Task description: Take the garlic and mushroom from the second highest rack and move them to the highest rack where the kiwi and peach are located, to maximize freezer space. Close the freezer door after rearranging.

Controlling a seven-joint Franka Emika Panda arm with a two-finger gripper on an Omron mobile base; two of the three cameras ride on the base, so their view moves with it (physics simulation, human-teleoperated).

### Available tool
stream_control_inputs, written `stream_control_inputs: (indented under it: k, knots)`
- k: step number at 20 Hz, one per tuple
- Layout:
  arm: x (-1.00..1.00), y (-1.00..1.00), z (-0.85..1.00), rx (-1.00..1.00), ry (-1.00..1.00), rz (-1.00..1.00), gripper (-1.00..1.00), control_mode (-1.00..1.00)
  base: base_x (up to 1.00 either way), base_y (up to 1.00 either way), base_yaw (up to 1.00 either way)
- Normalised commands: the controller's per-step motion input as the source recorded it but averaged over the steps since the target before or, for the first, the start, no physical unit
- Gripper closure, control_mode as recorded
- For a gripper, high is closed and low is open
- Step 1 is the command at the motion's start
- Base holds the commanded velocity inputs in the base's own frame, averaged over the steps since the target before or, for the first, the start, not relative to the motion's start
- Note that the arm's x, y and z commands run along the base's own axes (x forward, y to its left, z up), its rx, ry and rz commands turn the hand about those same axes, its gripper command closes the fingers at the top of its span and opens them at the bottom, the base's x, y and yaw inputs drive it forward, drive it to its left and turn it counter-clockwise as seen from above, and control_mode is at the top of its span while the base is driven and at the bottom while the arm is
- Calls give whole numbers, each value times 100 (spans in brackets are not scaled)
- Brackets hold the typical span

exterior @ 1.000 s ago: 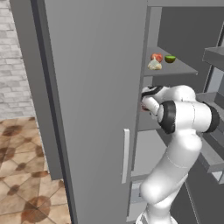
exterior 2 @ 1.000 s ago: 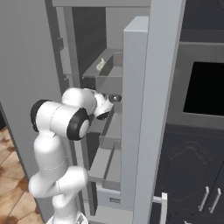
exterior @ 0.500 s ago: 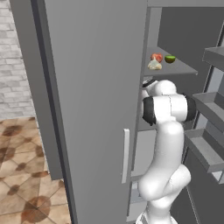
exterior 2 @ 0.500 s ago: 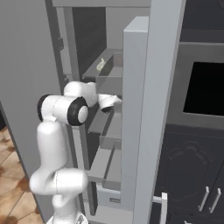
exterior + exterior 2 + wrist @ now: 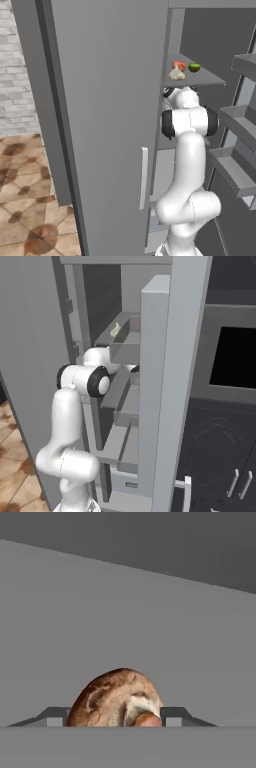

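Simulated kitchen with brown floor tiles at the left and an open freezer straight ahead. Reaching into the second highest rack with the white arm (image 5: 186, 120), wrist buried between the shelves. Seen from the hand: gripper (image 5: 115, 717) pinching the mushroom (image 5: 112, 698), one dark tip flush against each flank, brown cap up and pale stem end facing the camera. Lying directly between the jaws, then, with its longer axis running from tip to tip. Judged next: lifting clear and going upward, since the highest rack (image 5: 211, 80) sits just above the wrist. Already carrying garlic (image 5: 176, 75), peach (image 5: 179, 65) and kiwi (image 5: 194, 67), clustered near the front edge, with bare shelf to the right. Hard to tell whether the mushroom touches the rack below, its underside being cut off.
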Motion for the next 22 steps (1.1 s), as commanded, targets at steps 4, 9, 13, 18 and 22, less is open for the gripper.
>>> stream_control_inputs:
  k: [4,9,13,18,22]
  knots:
    - [-99,56,0,0,-9,0,100,-100,0,0,0]
    - [-100,69,0,-3,-24,-1,100,-100,0,0,0]
    - [-100,49,3,-4,-27,-4,100,-100,0,0,0]
    - [-100,3,38,-20,-34,-7,100,-100,0,0,0]
    - [-100,0,78,-26,-21,-3,100,-100,0,0,0]
